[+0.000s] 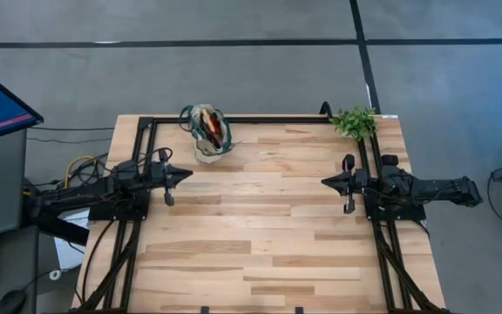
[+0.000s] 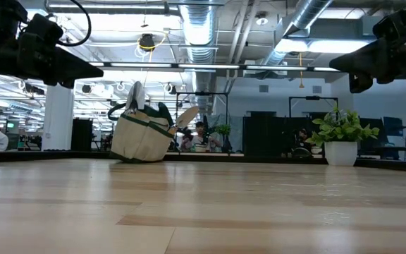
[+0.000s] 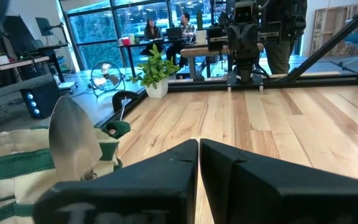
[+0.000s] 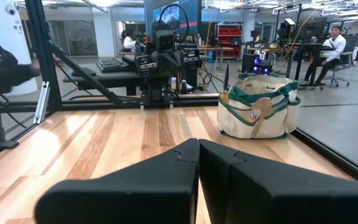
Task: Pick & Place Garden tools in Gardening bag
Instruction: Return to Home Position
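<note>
The beige gardening bag [image 1: 209, 131] with green trim stands on its base at the table's far edge, left of centre, also in the low view [image 2: 141, 134] and the right wrist view [image 4: 258, 106]. Garden tools stick out of its top: a silver trowel blade [image 3: 72, 138] and red and dark pieces [image 1: 214, 131]. My left gripper [image 1: 186, 174] is shut, level, near the left edge, nearer than the bag. My right gripper [image 1: 325, 182] is shut, level, at the right side. Both are clear of the bag.
A potted leafy plant [image 1: 354, 122] stands at the far right corner of the table. A black frame [image 1: 260, 119] runs along the far edge and both sides. The middle and near wooden tabletop [image 1: 260, 235] lies bare. People sit in the room beyond the table.
</note>
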